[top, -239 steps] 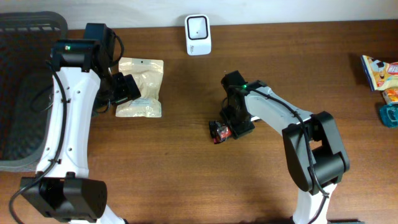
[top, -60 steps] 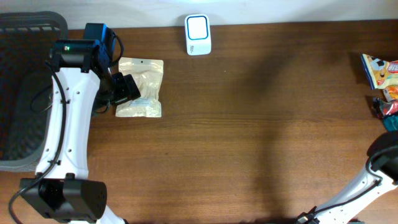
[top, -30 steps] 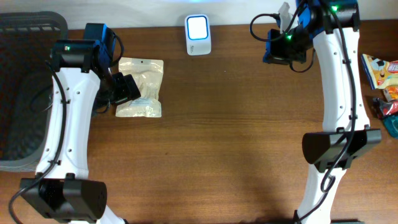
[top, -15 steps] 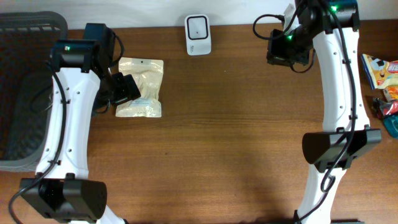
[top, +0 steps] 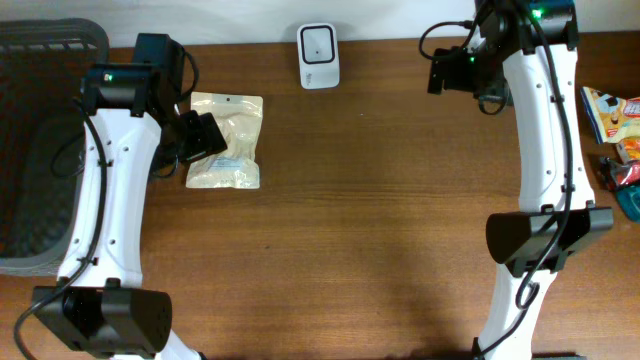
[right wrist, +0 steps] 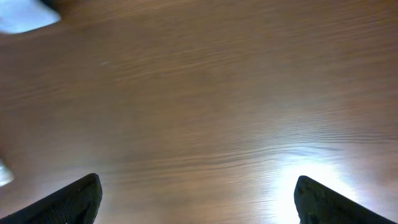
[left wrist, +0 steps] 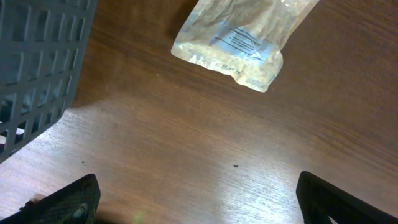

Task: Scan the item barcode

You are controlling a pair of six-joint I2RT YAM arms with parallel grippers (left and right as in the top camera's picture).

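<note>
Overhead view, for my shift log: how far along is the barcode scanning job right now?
Done: a red and black packet moved from mid-table to the goods at the right edge. In hand: nothing; the left end effector is open by the clear pouch without gripping it, and the right end effector is open and empty. Left: pick up an item and show its barcode to the scanner; the snack packets at the table's edge are already set aside.

Place: a shop checkout station, by the look of its fittings
Counter: a brown wood-grain counter (top: 350, 210), plain like a till top
Scanner: a white box-shaped barcode scanner (top: 318, 43) standing at the back edge
Basket: a dark grey plastic mesh basket (top: 50, 40) at the left end
Goods: a clear plastic pouch of pale contents (top: 232, 140) near the basket; colourful printed snack packets (top: 610, 112) at the right edge
</note>
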